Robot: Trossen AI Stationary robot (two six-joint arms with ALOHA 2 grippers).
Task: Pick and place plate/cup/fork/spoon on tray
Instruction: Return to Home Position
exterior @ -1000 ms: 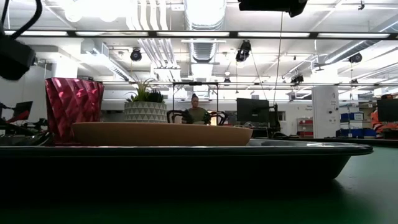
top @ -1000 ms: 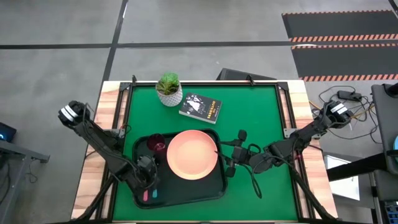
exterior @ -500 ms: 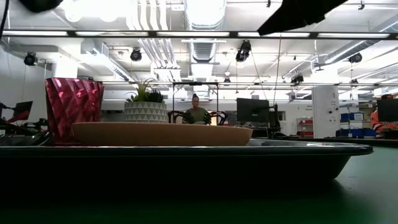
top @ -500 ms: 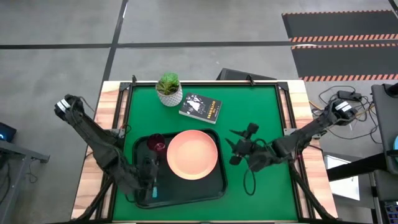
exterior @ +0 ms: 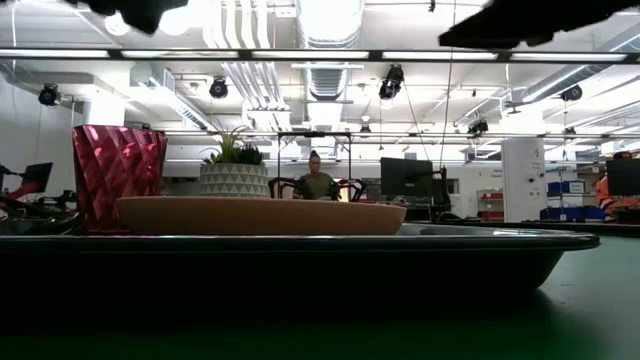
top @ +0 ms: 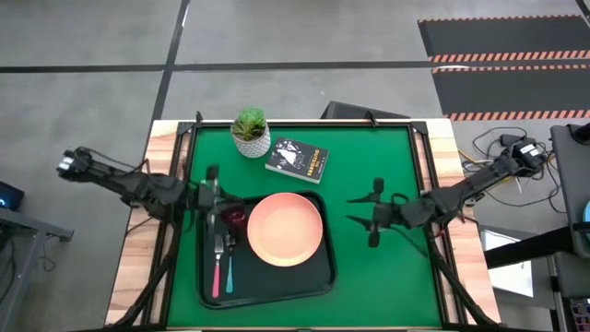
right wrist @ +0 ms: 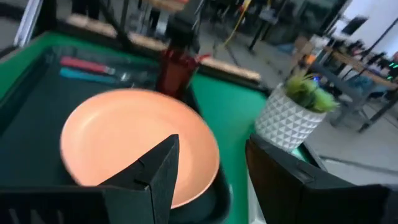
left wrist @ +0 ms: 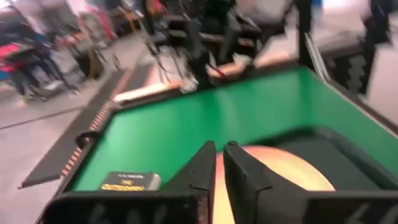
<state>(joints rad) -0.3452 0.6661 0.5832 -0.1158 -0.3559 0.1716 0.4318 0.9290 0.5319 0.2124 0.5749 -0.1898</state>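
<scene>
The black tray (top: 313,275) lies at the table's near middle. On it rest the salmon plate (top: 284,229), the maroon cup (top: 232,215) at its far left corner, and the pink-handled fork (top: 217,275) beside the teal-handled spoon (top: 229,273), both flat with handles toward the near edge. My left gripper (top: 219,197) hovers shut above the tray's far left part, near the cup, holding nothing (left wrist: 219,152). My right gripper (top: 355,208) hangs open over the green mat right of the tray, nothing between its fingers (right wrist: 208,155).
A white pot with a green plant (top: 251,134) and a small black book (top: 297,160) stand on the far part of the mat. Bare green mat lies to the right of the tray. In the low view a person (exterior: 318,183) sits in the room beyond.
My left gripper has risen from the tray's near left part, where the fork and spoon stay lying, and gone toward the far edge, ending near the cup. My right gripper has drawn back from the tray's right rim toward the table's right edge and turned.
</scene>
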